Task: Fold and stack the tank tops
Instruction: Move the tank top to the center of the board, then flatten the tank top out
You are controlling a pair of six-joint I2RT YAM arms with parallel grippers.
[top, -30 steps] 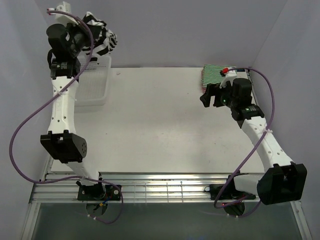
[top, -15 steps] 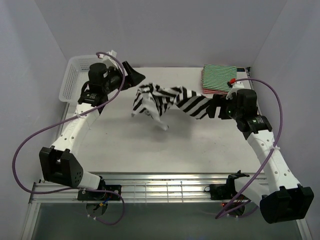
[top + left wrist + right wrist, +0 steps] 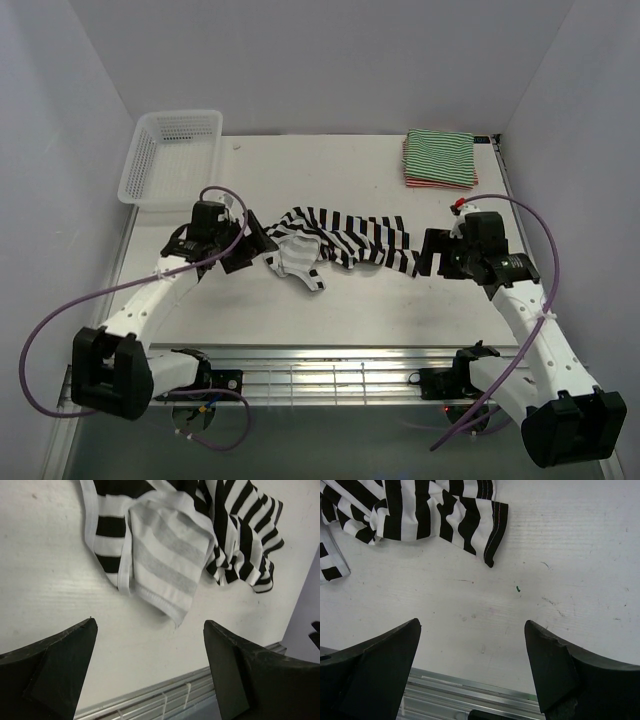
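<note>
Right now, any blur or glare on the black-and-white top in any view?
Top view: black-and-white top sharp, light even, no glare. Left wrist: fabric crisp, soft shadow under its folded edge. Right wrist: hem and scuffed table crisp; the fingers are dark, little detail.

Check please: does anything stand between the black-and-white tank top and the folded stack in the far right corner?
Nothing visible does. Only bare table lies between the black-and-white tank top and the folded stack; the right gripper stands off that line.
</note>
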